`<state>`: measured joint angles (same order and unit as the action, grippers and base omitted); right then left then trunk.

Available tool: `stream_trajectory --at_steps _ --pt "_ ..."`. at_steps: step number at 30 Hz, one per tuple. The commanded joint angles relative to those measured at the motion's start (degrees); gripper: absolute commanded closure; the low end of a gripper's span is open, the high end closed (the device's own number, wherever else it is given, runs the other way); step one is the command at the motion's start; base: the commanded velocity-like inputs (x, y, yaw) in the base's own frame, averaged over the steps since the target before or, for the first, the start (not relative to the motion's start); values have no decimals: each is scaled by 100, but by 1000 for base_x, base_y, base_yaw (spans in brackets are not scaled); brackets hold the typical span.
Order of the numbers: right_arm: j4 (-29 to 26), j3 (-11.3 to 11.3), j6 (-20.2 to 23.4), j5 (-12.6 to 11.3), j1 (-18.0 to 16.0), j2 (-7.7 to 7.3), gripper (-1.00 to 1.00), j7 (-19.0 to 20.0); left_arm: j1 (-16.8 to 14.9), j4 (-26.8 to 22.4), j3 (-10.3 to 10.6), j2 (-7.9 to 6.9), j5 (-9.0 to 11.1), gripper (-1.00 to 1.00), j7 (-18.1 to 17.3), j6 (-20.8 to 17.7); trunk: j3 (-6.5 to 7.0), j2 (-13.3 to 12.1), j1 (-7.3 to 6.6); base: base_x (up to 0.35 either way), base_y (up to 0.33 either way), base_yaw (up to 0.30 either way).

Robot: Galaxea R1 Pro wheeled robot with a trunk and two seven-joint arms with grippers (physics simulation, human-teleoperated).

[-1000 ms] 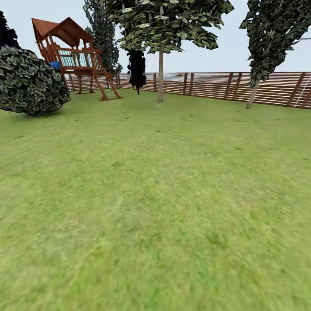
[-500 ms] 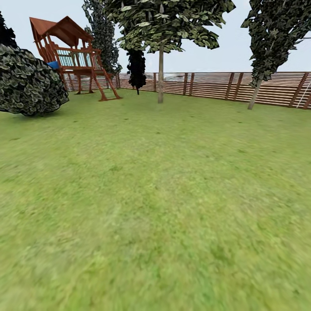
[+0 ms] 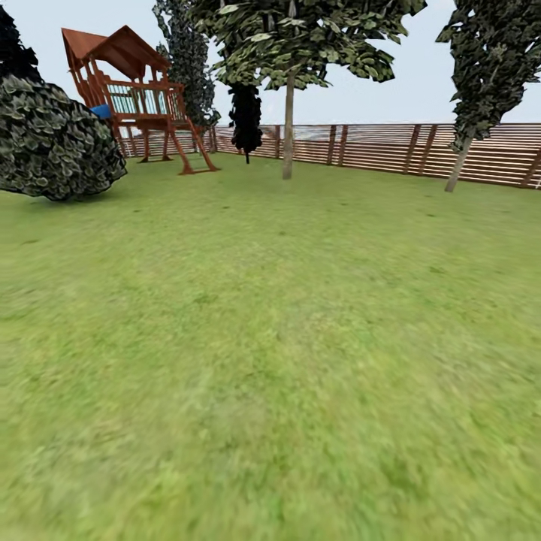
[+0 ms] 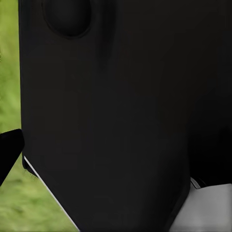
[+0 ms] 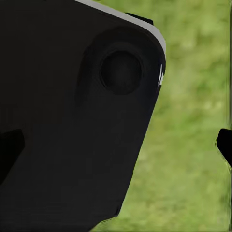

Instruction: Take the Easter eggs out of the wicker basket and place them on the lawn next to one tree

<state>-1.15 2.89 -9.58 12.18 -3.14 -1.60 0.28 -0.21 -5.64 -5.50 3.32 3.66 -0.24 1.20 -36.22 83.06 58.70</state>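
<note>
We are facing tree (image 3: 288, 128) straight ahead across lawn (image 3: 270, 338), well apart; we cannot tell either gripper's opening.

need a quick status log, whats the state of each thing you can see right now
lawn: open grass, nothing lying on it in the head view
tree: upright, pale trunk, standing on the grass before the fence
fence: standing, unbroken along the far edge
playset: upright at far left
bush: round, resting on the grass
</note>
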Motion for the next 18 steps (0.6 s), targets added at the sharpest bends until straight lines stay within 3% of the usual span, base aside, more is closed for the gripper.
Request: stream_trajectory --at_steps 1,18 --pt "5 27 -17 20 -2 -1 -100 3 -2 2 -30 2 38 -100 -2 12 -9 2 3 339 0 242" --pt "9 21 -35 124 -2 -7 -100 -1 2 2 -30 2 38 -100 -3 12 -14 2 3 339 0 293"
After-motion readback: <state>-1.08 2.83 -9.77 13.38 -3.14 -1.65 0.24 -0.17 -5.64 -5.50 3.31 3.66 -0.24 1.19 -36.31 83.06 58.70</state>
